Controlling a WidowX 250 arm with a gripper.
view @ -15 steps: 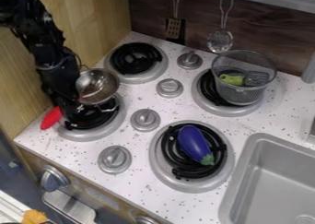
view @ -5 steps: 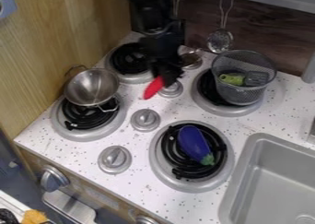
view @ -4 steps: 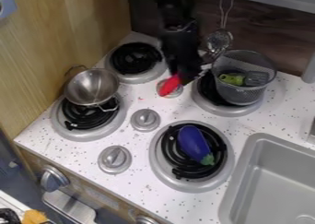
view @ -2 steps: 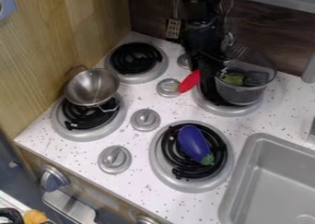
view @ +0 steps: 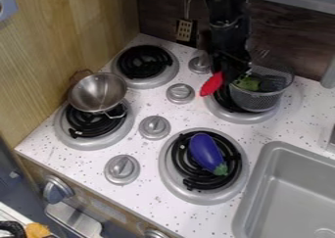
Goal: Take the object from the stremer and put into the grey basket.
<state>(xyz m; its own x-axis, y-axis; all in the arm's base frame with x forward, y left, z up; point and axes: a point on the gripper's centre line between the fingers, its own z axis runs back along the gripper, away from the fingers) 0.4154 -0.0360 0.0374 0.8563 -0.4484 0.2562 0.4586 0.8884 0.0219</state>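
My gripper (view: pixel 233 73) hangs at the left rim of the grey mesh basket (view: pixel 259 101), shut on the red-handled utensil (view: pixel 211 84). Its red end sticks out to the lower left of the gripper, and thin metal prongs show to the upper right, above the basket. The gripper covers the utensil's middle. Inside the basket lie a green thing (view: pixel 247 83) and a dark grey piece beside it. At the left, the metal steamer bowl (view: pixel 97 92) rests on the front left burner with nothing visible in it.
A purple eggplant (view: pixel 206 153) lies on the front right burner. Stove knobs (view: pixel 154 127) stand between the burners. A slotted spatula (view: pixel 184 30) hangs on the back wall, and the sink (view: pixel 288 193) is at the lower right.
From the steamer bowl at the left, the gripper has moved right across the back of the stove to the basket, carrying the red-handled utensil. The bowl has stayed in place.
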